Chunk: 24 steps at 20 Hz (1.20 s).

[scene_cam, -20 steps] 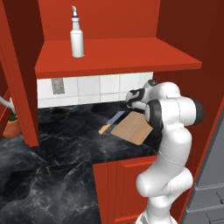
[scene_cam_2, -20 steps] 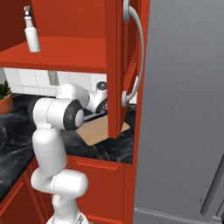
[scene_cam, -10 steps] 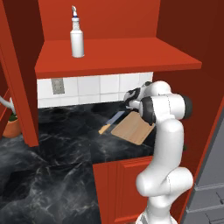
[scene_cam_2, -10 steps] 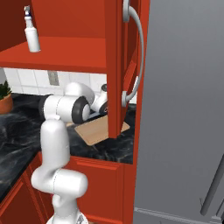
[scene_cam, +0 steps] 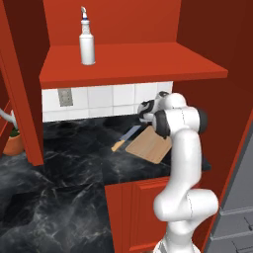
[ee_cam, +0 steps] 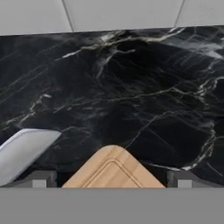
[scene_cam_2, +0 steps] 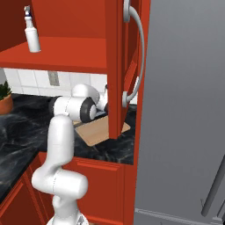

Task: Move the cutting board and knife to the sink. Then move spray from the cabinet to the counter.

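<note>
The light-tan cutting board [scene_cam: 148,146] lies on the black marble counter [scene_cam: 74,163] under the cabinet shelf [scene_cam: 133,62]. The knife [scene_cam: 125,139] rests at the board's left edge, yellow handle toward the front. My gripper [ee_cam: 112,179] hovers open just above the board's far corner [ee_cam: 113,169]. The grey blade [ee_cam: 22,152] sits beside my left fingertip [ee_cam: 41,178]. The white spray [scene_cam: 87,41] stands upright on the red shelf, also seen in the right base view [scene_cam_2: 30,37]. The sink is out of view.
The open red cabinet door [scene_cam_2: 117,66] hangs close to the right of my arm, over the board [scene_cam_2: 99,132]. A grey fridge [scene_cam_2: 184,110] stands beyond it. A potted plant [scene_cam: 12,143] sits at the far left. White wall tiles [ee_cam: 113,13] back the counter.
My arm has folded in, the elbow swinging left and toward the wall, with the hand staying low over the board. The gripper stayed open. Board, knife and spray have not moved.
</note>
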Tool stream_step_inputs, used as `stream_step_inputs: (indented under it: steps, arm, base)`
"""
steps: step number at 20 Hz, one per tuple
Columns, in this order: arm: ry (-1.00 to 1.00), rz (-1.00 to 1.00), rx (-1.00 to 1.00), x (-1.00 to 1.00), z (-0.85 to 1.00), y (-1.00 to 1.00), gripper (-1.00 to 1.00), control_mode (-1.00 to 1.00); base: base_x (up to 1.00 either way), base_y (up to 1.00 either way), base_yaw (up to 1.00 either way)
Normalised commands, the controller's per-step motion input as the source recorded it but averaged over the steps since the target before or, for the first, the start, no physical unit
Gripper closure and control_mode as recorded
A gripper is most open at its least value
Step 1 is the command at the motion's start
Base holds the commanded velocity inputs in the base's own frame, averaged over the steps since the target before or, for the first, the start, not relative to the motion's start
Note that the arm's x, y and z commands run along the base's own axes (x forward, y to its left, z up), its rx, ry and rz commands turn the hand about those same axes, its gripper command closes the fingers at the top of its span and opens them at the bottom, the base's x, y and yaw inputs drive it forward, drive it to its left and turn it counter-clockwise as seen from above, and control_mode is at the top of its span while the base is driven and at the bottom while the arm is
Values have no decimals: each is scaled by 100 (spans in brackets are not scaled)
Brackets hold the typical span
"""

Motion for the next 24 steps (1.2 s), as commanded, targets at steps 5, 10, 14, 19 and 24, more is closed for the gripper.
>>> stream_step_inputs:
  steps: [5, 10, 14, 19, 24]
  arm:
    - [0, -1, 0, 41, -18, 0, -100, -100]
    - [2, 0, 0, 22, -27, -1, -100, -100]
    - [0, 0, 0, 16, -28, 0, -100, -100]
    - [0, 0, 0, 24, -21, 0, -100, -100]
    - [0, 0, 0, 11, -19, -2, -100, -100]
  base:
    - [0, 0, 0]
    - [0, 0, 0]
    - [0, 0, 0]
    - [0, 0, 0]
    - [0, 0, 0]
